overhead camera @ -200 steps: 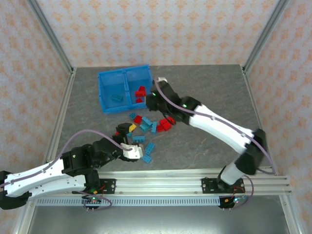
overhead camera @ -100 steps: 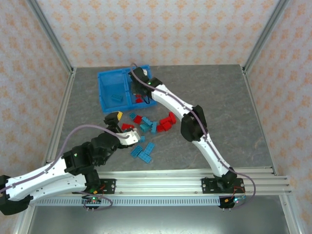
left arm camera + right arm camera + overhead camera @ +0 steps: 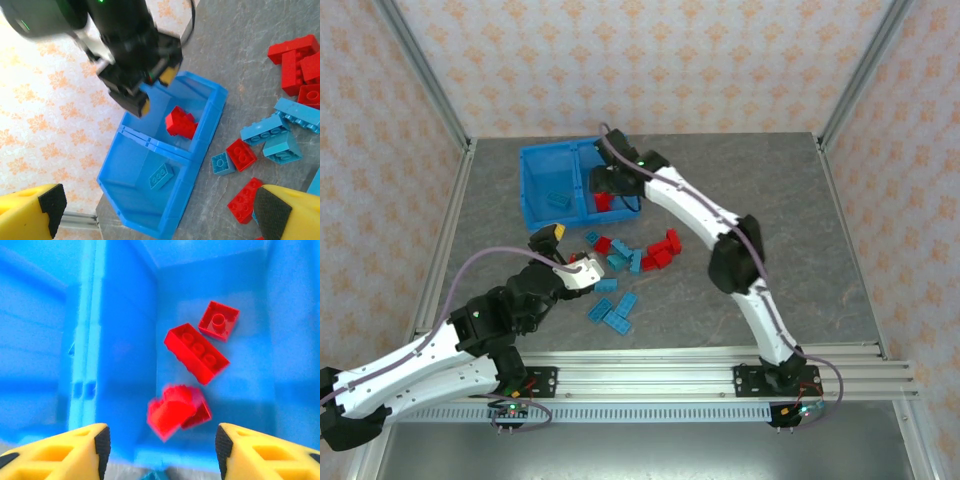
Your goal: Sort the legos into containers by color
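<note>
The containers are two compartments of one blue bin (image 3: 527,190). Its left compartment holds a teal lego (image 3: 161,176). Red legos (image 3: 196,353) lie in the right one. My right gripper (image 3: 603,190) hangs open over that right compartment. A blurred red lego (image 3: 175,410) shows below its spread fingers (image 3: 102,442), free of both pads. My left gripper (image 3: 566,255) stands wide open above the table between the bin and the loose pile, holding nothing. Loose red legos (image 3: 668,245) and teal legos (image 3: 620,310) lie scattered in front of the bin.
A grey table top (image 3: 770,190) with metal frame posts at its edges and patterned walls behind. In the left wrist view the right gripper (image 3: 155,90) is dark above the bin's right compartment, and loose legos (image 3: 272,135) lie to the right of the bin (image 3: 165,227).
My right gripper has reached over the right compartment and opened, letting go of a red lego. My left gripper has moved away from the teal bricks toward the bin, still open.
</note>
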